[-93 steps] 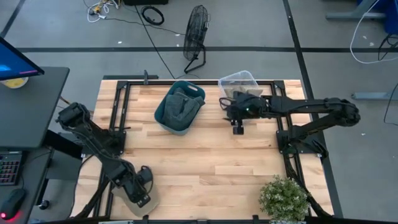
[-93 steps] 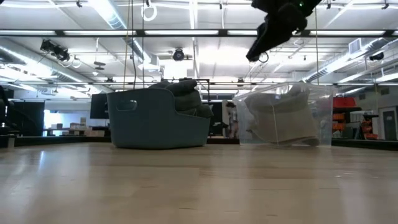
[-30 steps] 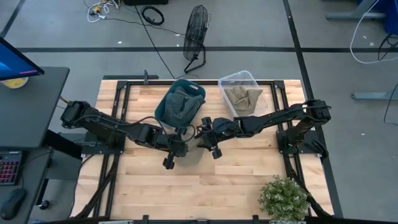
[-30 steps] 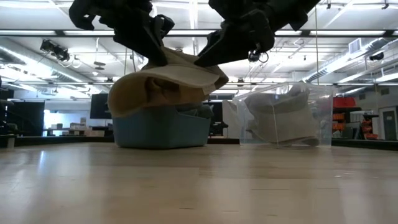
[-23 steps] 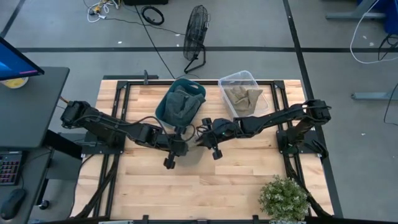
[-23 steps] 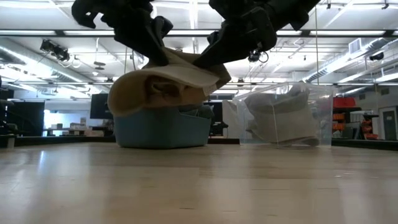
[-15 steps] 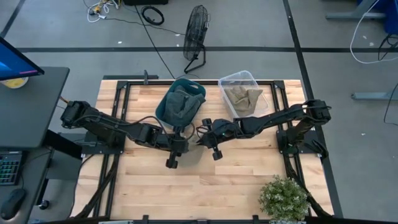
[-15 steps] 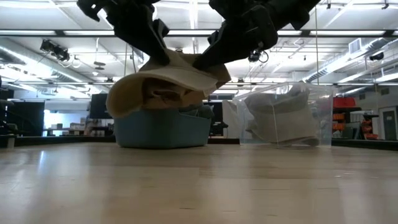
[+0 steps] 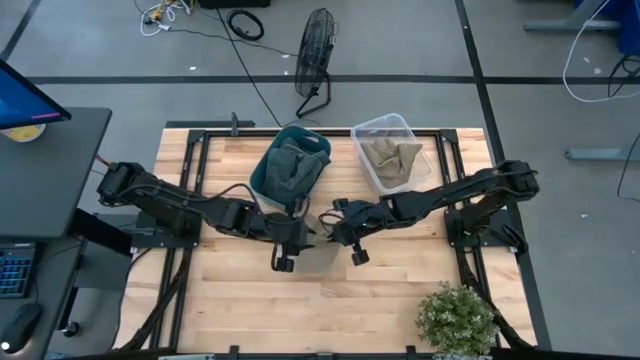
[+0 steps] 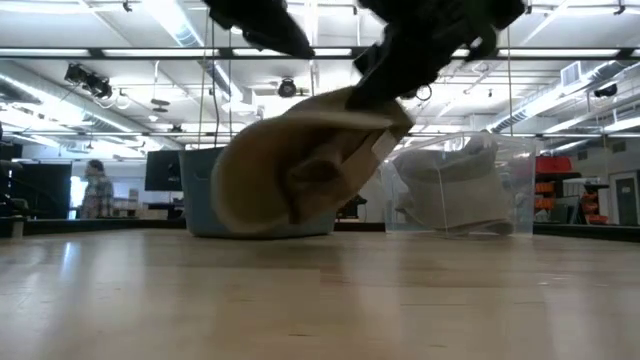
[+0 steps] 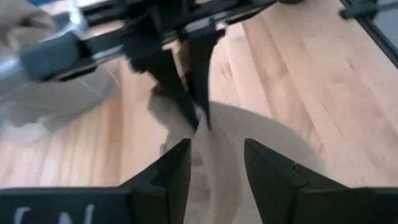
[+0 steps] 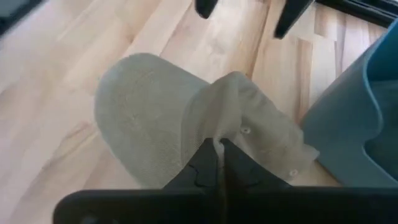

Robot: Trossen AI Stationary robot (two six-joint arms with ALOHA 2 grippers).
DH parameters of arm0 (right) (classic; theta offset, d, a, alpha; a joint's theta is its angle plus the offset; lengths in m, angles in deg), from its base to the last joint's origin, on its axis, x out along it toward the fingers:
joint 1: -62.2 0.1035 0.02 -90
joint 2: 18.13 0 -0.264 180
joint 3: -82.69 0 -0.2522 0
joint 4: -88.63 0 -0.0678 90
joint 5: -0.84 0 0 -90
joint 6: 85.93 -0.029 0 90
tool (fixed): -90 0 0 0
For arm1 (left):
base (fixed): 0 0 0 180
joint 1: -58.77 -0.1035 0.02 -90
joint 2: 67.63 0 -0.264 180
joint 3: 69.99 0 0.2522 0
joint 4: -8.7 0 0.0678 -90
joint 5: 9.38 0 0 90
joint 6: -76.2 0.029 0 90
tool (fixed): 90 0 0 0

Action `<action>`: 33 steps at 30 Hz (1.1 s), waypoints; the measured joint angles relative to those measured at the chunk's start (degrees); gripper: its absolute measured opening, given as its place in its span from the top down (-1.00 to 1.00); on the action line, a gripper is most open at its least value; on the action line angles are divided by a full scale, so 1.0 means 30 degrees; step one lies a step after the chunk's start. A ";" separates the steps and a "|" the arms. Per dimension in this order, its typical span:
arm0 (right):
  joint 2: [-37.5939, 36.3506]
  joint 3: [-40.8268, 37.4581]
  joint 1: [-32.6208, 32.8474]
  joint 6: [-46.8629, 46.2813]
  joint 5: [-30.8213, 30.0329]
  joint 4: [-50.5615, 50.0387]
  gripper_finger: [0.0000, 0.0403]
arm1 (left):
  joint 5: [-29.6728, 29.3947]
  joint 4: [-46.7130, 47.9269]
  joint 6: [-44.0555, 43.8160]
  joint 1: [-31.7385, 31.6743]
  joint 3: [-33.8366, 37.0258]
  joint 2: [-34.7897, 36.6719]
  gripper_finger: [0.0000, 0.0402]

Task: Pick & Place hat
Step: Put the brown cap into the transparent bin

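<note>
Beige hat [image 10: 300,165] hung above the table [image 9: 390,285], pinched by the right hand [image 12: 214,152]; left hand [image 11: 214,158] released. Next: carry to a bin.

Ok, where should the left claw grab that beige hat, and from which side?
Probably the thin folded edge, just beside where the right claw pinches the hat. The crown is a wide, rounded bulge, likely too bulky to close on. The open left claw faces that fold, so come straight in from its own side, opposite the right claw.
</note>
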 joint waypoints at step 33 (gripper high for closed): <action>-1.1469 0.0007 -0.6435 -0.8935 -1.5032 -1.1707 0.97 | -0.0802 0.1351 -0.0496 -0.0877 -0.1187 0.0015 0.30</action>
